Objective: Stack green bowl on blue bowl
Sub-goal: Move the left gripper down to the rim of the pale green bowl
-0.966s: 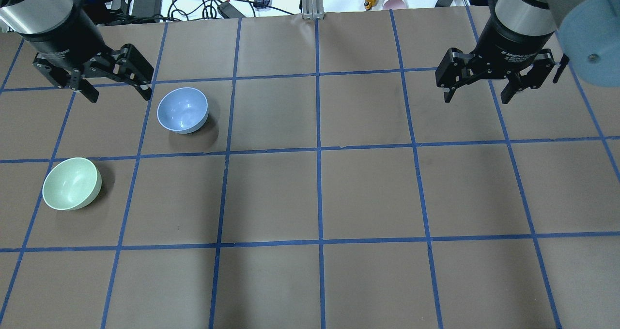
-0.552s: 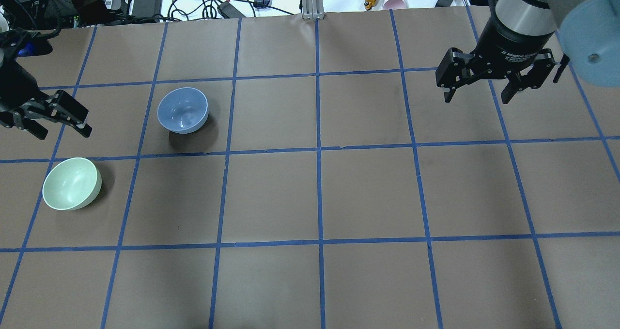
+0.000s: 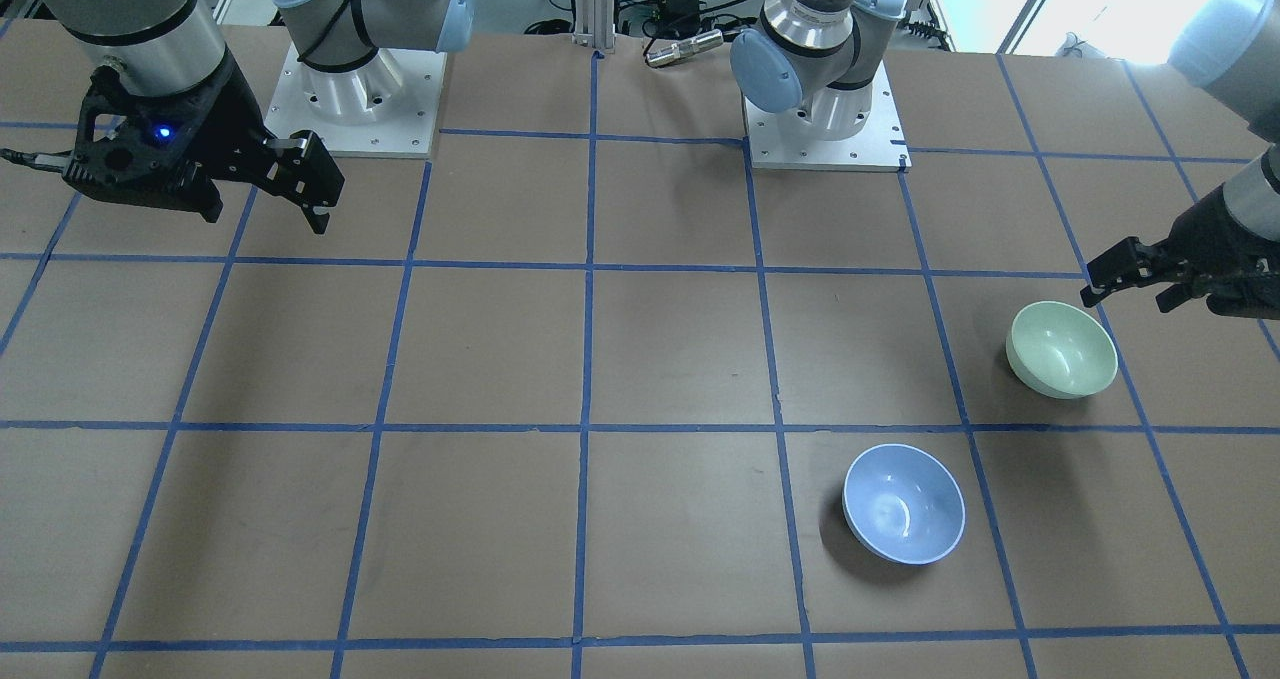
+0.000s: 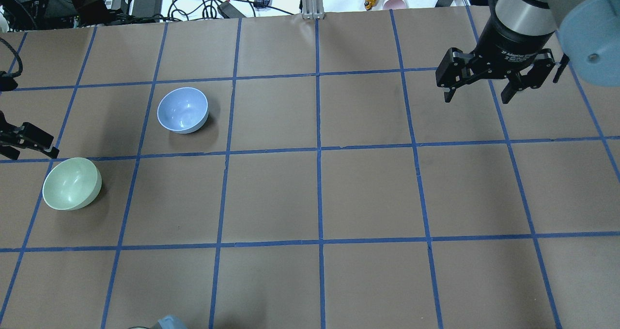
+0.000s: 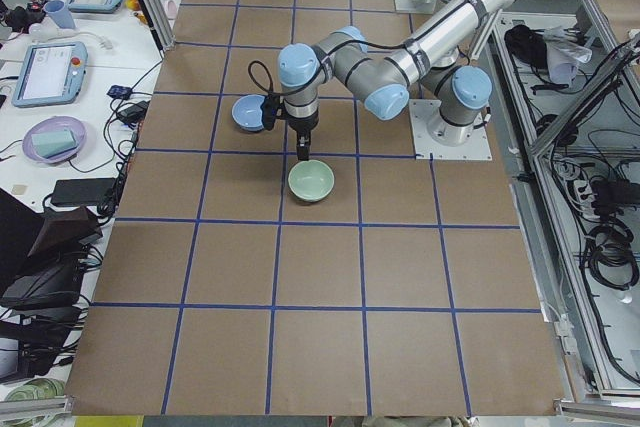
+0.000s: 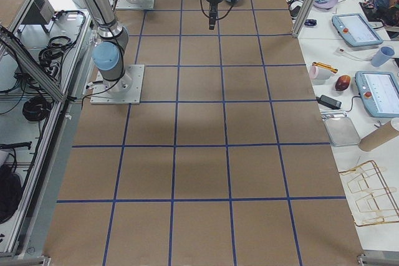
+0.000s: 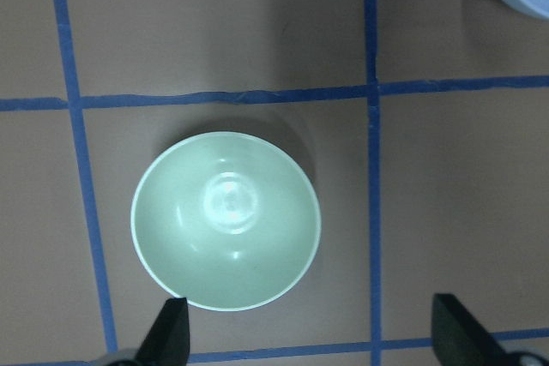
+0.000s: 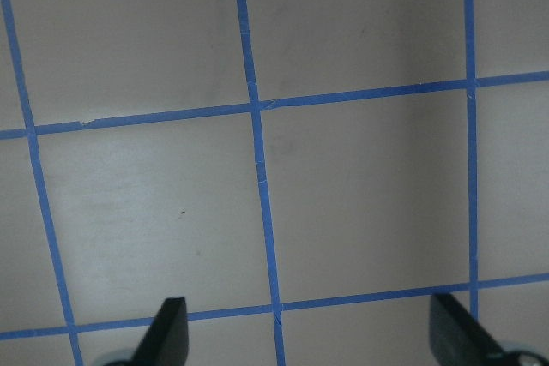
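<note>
Because the green bowl [image 4: 71,183] must be lifted first, left gripper [image 7: 313,332] comes down open-fingered, still well above it; blue bowl [image 4: 182,110] stands near it, untouched; right gripper [image 4: 477,84], fingers spread, idles well apart.

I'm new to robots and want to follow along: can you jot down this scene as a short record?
Small round glossy pale green bowl: upright, empty, untouched.
Small round glossy light blue bowl: upright, empty, apart from the green one.
Left tool: open, coming down, still well above the green bowl.
Right tool: open, far from both bowls.
Stacking: not yet done.
</note>
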Controlling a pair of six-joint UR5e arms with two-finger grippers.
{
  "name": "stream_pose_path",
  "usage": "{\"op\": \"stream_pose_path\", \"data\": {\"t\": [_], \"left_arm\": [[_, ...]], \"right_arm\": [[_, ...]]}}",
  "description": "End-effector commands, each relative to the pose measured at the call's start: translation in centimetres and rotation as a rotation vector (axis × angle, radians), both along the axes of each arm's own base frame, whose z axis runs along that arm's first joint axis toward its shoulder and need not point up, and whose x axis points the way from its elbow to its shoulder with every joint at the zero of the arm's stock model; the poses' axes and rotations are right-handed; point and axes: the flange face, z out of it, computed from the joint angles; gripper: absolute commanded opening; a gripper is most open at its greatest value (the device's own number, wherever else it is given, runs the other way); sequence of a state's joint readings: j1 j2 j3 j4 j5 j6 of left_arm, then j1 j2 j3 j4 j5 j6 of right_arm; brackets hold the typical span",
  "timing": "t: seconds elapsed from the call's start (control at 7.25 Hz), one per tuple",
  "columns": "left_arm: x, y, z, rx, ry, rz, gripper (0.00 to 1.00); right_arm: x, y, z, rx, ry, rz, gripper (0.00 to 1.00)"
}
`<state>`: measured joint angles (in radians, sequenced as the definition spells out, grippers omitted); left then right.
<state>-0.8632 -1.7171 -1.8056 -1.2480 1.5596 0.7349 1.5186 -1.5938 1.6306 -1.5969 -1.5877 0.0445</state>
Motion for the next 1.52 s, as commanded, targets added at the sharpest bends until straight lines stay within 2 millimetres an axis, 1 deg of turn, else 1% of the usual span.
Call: {"op": "stream_pose_path", "data": {"t": [0.0,0.14,0.41,0.55,0.83,1.38], "left_arm": [[4.6,0.9,-4.3,-0.016,0.002,-0.013,1.00],[5.8,1.3,-6.6,-0.009,0.009,0.000,1.00],[6.5,0.7,-9.6,-0.001,0.019,0.003,1.00],[6.2,0.8,-11.3,0.013,0.052,0.005,1.00],[5.8,1.0,-13.1,0.028,0.080,0.001,1.00],[6.1,0.9,-14.5,0.032,0.081,0.001,1.00]], "right_arm": [[0.0,0.0,0.0,0.000,0.000,0.000,1.00],[0.0,0.0,0.0,0.000,0.000,0.000,1.00],[0.0,0.0,0.0,0.000,0.000,0.000,1.00],[0.0,0.0,0.0,0.000,0.000,0.000,1.00],[0.0,0.0,0.0,0.000,0.000,0.000,1.00],[0.0,0.0,0.0,0.000,0.000,0.000,1.00]]}}
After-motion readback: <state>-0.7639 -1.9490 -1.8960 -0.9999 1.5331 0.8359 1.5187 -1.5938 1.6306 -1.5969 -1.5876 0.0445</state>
